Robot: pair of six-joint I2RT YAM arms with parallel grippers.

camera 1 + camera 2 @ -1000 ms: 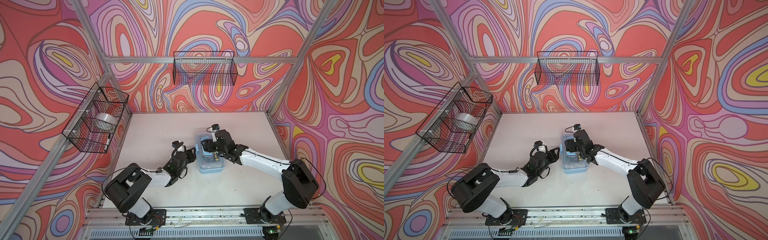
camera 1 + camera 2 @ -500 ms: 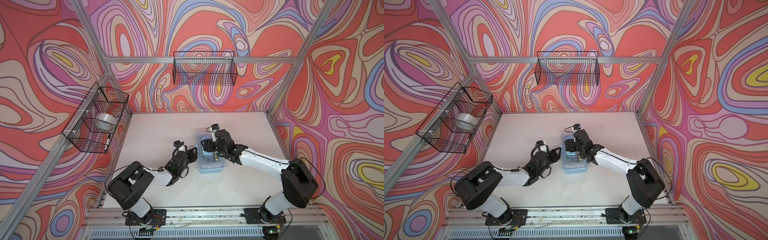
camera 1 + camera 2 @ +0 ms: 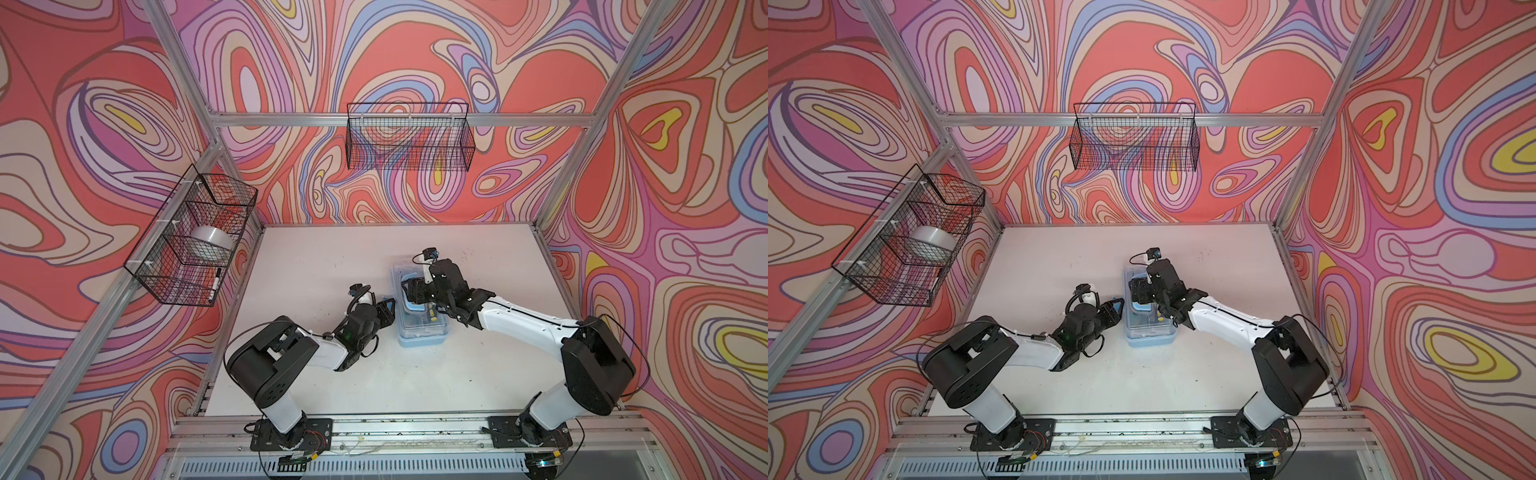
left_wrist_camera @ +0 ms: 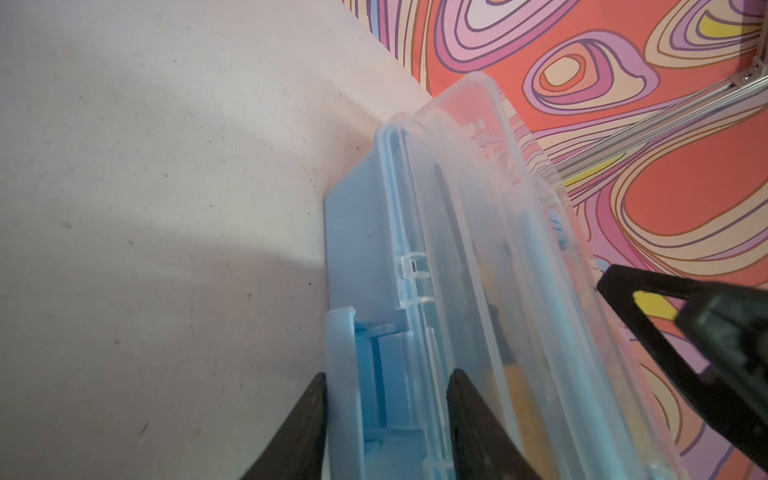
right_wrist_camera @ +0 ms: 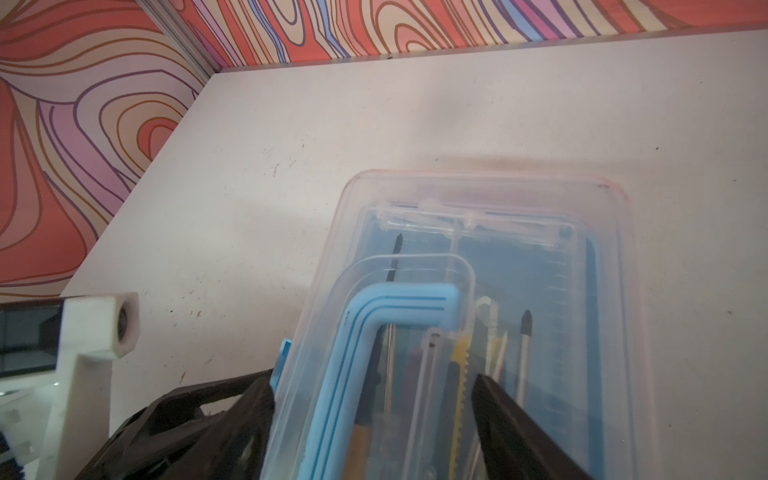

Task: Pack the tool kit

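The tool kit (image 3: 419, 328), a light-blue box with its clear lid down, lies mid-table in both top views (image 3: 1148, 328). Through the lid (image 5: 540, 199) I see a yellow utility knife (image 5: 459, 374) and a screwdriver (image 5: 525, 332). My left gripper (image 4: 386, 382) is at the box's left side (image 3: 390, 303). One of its fingers presses the outside of the blue side latch (image 4: 338, 374) and the other rests on the lid. My right gripper (image 5: 374, 386) hovers open over the lid (image 3: 409, 286), with its fingers either side of the blue handle (image 5: 374, 324).
A black wire basket (image 3: 409, 141) hangs on the back wall. Another basket (image 3: 166, 266) on the left wall holds a tape roll (image 3: 208, 243) and a marker (image 3: 216, 284). White table (image 3: 332, 257) surrounds the box, and aluminium frame posts stand at its corners.
My left gripper has slid right up against the box's side and its jaws have narrowed onto the latch. The right gripper has stayed over the lid.
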